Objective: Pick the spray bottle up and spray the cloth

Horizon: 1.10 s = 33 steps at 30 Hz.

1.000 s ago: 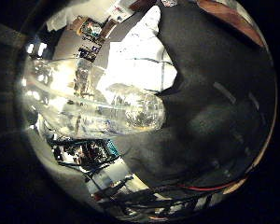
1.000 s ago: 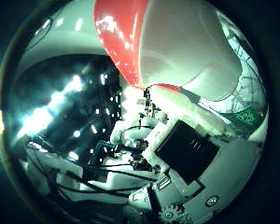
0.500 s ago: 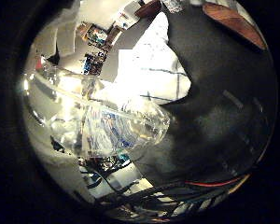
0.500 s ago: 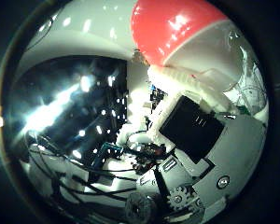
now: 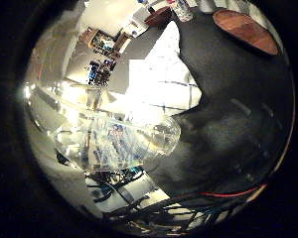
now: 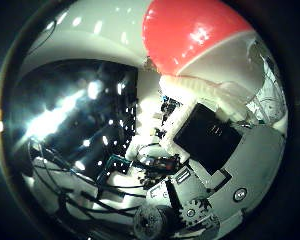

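The spray bottle's clear body lies close across my palm and fills much of the little finger side view. Its red and white spray head looms large in the thumb side view. My right hand has its white and black fingers curled against the bottle just below the head, with a white padded finger pressing on it. Beyond the bottle, the white cloth with thin dark stripes lies spread on the dark table.
A brown wooden oval object sits on the table's far side. Shelves and room clutter show past the cloth. A dark glossy surface with light reflections lies beside the hand.
Both views have shifted, so the hand has moved. The spray head now sits differently against the palm, and the clear body has slid across the view. The cloth looks about the same size.
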{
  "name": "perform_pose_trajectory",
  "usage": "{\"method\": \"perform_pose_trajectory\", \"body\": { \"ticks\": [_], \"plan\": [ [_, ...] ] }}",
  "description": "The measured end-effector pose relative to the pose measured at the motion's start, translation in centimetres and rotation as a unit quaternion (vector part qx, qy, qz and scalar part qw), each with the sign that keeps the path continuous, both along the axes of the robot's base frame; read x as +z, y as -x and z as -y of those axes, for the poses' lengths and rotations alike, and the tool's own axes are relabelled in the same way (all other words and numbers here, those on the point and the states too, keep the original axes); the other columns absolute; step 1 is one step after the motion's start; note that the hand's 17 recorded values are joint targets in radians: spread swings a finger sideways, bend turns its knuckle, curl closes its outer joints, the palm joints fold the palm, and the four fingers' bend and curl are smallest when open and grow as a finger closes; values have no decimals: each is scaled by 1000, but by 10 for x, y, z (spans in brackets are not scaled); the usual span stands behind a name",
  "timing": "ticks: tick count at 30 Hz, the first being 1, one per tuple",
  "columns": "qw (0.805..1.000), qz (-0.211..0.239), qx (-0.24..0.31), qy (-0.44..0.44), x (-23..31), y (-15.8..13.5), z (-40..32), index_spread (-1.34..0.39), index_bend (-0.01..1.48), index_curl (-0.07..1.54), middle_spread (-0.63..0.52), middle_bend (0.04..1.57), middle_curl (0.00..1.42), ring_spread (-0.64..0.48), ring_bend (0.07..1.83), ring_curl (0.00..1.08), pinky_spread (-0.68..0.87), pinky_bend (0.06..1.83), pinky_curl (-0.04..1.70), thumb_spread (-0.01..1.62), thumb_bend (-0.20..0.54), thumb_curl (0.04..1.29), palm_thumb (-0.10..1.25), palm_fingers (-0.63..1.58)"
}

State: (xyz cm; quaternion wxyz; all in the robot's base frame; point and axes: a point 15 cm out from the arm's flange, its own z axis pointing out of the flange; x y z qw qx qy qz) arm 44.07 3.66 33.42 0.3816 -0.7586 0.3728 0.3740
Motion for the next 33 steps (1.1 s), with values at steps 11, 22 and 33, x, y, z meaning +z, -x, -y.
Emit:
{"method": "perform_pose_trajectory", "body": {
  "ticks": [11, 22, 33],
  "plan": [
    [999, -4, -49, 7, 35, 2, 6, -318, 989, 983, -204, 1177, 998, -242, 1338, 802, -299, 999, 1363, 1081, -13, 506, 1048, 1069],
    [996, -19, -64, 51, 59, 16, 7, -295, 1016, 950, -192, 1199, 978, -246, 1326, 823, -278, 992, 1442, 1083, -13, 541, 1048, 1082],
    [987, -27, -78, 142, 90, 16, -2, -286, 1037, 932, -194, 1213, 959, -250, 1325, 838, -265, 1001, 1472, 1081, -12, 562, 1061, 1085]
  ]
}}
